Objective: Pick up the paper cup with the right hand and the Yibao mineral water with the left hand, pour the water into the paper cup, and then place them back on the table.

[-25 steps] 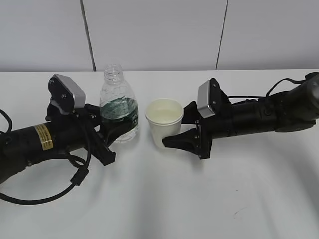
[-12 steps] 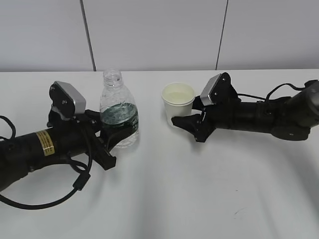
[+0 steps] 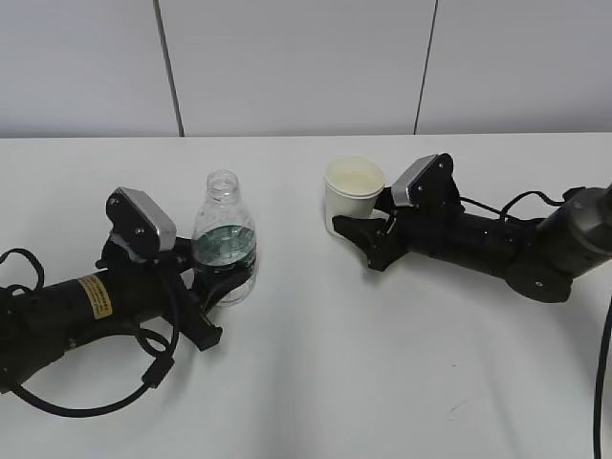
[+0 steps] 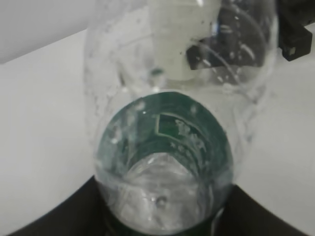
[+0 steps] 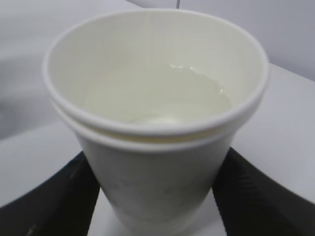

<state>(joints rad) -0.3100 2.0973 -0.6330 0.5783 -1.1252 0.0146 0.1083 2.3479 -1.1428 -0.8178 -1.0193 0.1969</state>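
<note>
The Yibao mineral water [image 3: 226,237], an uncapped clear bottle with a dark green label, stands upright at the left of the table [image 3: 382,363]. My left gripper [image 3: 222,279], on the arm with the yellow sticker, is shut on its lower body. In the left wrist view the bottle [image 4: 162,147] fills the frame between the black fingers [image 4: 54,216]. The paper cup [image 3: 354,191] is upright right of centre and holds some water. My right gripper [image 3: 360,216] is shut on it. In the right wrist view the cup [image 5: 157,162] sits between the fingers [image 5: 54,201], and its base is low, at or just above the table.
A black cable [image 3: 96,406] loops on the table by the left arm. Another cable [image 3: 602,363] runs down the right edge. A grey panelled wall [image 3: 287,67] stands behind the table's far edge.
The right gripper has carried the cup to the right and farther back, away from the bottle. The left gripper has moved the bottle down and nearer, still upright.
</note>
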